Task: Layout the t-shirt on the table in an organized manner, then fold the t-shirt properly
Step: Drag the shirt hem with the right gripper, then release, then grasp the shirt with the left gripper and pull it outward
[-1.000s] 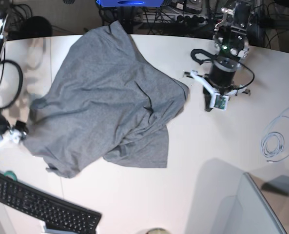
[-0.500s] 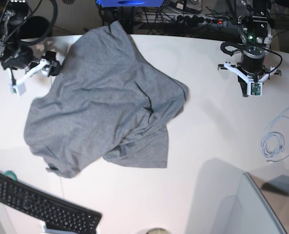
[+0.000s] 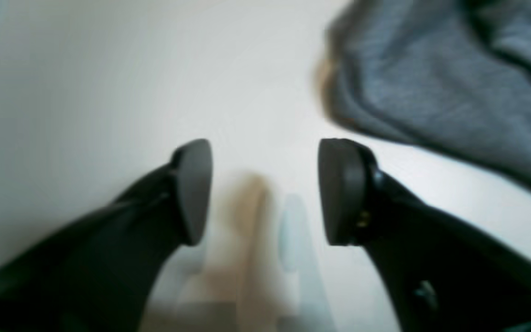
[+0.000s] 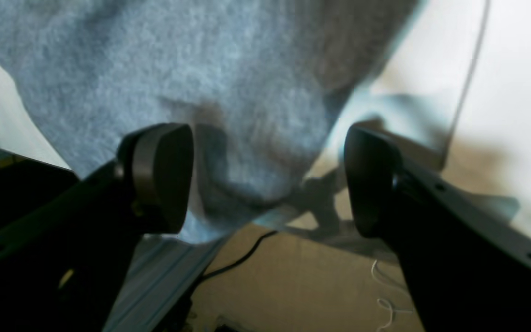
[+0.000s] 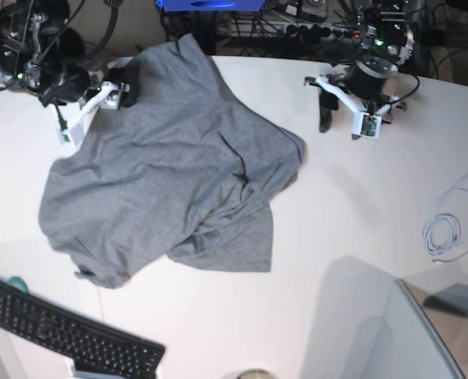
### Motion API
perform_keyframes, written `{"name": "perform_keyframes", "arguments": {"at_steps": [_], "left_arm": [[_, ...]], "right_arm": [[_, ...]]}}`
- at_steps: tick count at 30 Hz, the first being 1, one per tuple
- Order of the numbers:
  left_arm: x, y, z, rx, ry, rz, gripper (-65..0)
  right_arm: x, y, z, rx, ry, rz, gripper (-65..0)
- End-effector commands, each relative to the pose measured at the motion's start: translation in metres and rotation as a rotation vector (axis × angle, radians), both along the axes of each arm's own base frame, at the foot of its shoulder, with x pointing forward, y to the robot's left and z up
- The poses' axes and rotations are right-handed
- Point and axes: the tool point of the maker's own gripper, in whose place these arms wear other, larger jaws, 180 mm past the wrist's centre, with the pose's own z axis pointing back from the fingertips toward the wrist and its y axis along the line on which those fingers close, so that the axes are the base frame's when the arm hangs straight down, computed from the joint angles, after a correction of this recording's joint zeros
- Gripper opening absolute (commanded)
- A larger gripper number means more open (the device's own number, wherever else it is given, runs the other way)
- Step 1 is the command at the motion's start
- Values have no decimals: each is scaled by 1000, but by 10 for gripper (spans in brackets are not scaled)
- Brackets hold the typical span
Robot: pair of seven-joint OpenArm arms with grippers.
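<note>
The grey t-shirt (image 5: 170, 174) lies crumpled and folded over itself on the white table (image 5: 360, 221), left of centre. My right gripper (image 5: 121, 88) is at the shirt's back left edge. In the right wrist view this gripper (image 4: 265, 138) is open wide, with the shirt's edge (image 4: 201, 60) lying between and below its fingers, not pinched. My left gripper (image 5: 336, 117) hovers over bare table right of the shirt. Seen from the left wrist, it (image 3: 265, 157) is open and empty, with the shirt (image 3: 431, 83) at the upper right.
A black keyboard (image 5: 60, 332) sits at the front left corner. A coiled white cable (image 5: 443, 233) lies at the right. A grey panel (image 5: 407, 339) stands at the front right. Cables and a power strip (image 5: 297, 31) run behind the table's back edge.
My right arm swung from the front left to the shirt's back left edge. The left arm moved back and then left toward the shirt, and its jaws opened.
</note>
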Motion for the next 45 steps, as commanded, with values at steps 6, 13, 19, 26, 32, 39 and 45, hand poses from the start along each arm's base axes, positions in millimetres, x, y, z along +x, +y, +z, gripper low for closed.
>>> {"name": "perform_keyframes", "arguments": {"at_steps": [6,13,19,26,32,39,45], "left_arm": [[-8,-39,-14,-56,33,-77,-283],[-18,-69,-19,-95,55,-140,-283],[-7,-68,-8,-91,15,-140,-283],[9,-67,-1,-86,-19,-143,-283],[42,-68,16,-83,-92,-145,-283],[104,-85,59,-119,-247,-141,-283],[163,-118,80,-203,-319,-129,-285]], "right_arm": [[2,6,4,20,-23,2,-558],[6,3,17,-4,-67,10,-650],[12,-6,34,-37,-122,5,-645],[16,-61,63,-149,-161,-100,-645],[24,-64,92,-203,-225,-74,-647],[25,-64,97,-213,-236,-68,-647],[28,-71,101,-227,-252,-75,-647]]}}
